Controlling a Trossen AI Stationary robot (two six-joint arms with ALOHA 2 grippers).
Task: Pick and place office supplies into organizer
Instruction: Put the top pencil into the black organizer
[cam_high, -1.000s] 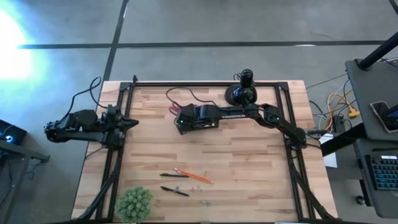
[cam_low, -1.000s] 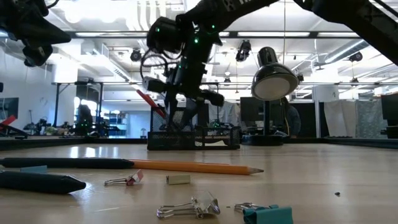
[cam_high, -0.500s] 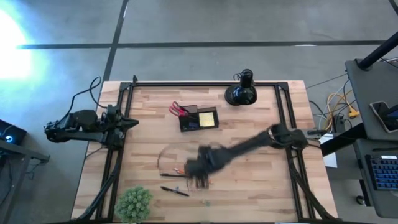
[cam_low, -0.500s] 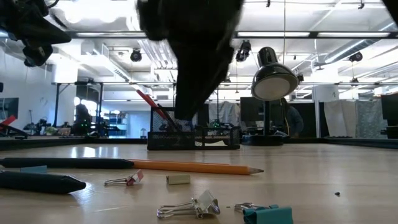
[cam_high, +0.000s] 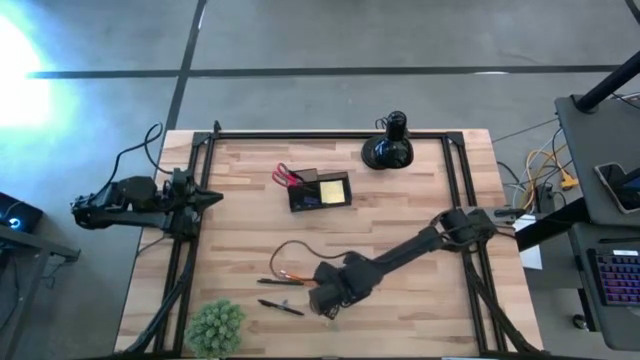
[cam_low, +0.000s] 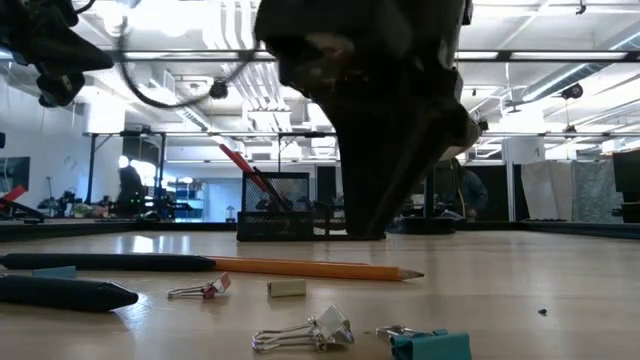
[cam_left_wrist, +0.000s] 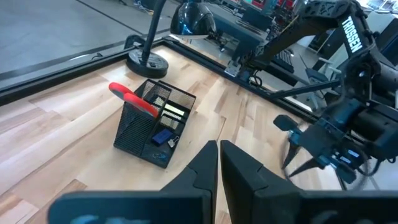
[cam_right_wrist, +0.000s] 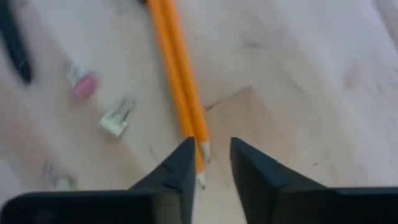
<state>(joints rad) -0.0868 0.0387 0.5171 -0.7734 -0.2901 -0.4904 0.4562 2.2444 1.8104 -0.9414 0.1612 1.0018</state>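
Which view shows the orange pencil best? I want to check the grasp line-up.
The right wrist view: the orange pencil fills it, its sharpened tip between the right end effector fingers. The low view shows it lying full length on the table. The high view shows only a short stub. The left wrist view misses it.

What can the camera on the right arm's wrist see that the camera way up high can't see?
Only the right wrist view shows the pencil's sharpened tip lying between the right pincer's parted fingers, plus a small pale eraser-like piece and a pink-tipped clip beside it.

Only the high view shows the whole table: the organizer with red scissors and a yellow sticky pad, the green plant ball, the black lamp, and the left arm parked at the table's left edge.

Both show the orange pencil, a black pen and wooden tabletop.
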